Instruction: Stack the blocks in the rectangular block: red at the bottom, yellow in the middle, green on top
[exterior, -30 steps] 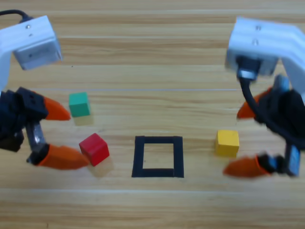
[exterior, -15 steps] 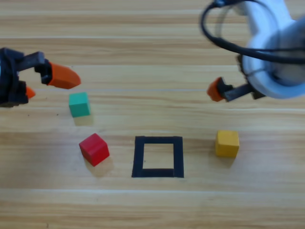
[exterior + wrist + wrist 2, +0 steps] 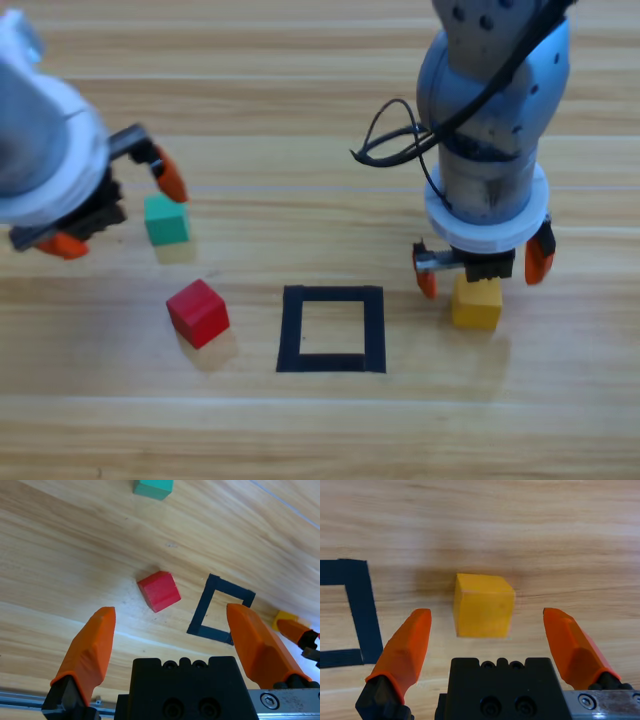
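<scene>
Three cubes lie loose on the desk; the tape square (image 3: 331, 329) is unfilled. Right claw (image 3: 484, 265), spread, straddles yellow (image 3: 476, 302) near the square's right edge; left claw (image 3: 115, 208), spread, hangs by green (image 3: 166, 219). Red (image 3: 198, 312) should go first.

High view: looks slantwise down on the table (image 3: 300, 430), far enough to take in both arms.
Left wrist view: looks slantwise between the left gripper (image 3: 175, 630) jaws; red (image 3: 159, 591) ahead, well off.
Right wrist view: looks down between the right gripper (image 3: 487, 630) jaws; yellow (image 3: 483, 606) close.
Shared: the tape square (image 3: 331, 329) shows in all three.
</scene>
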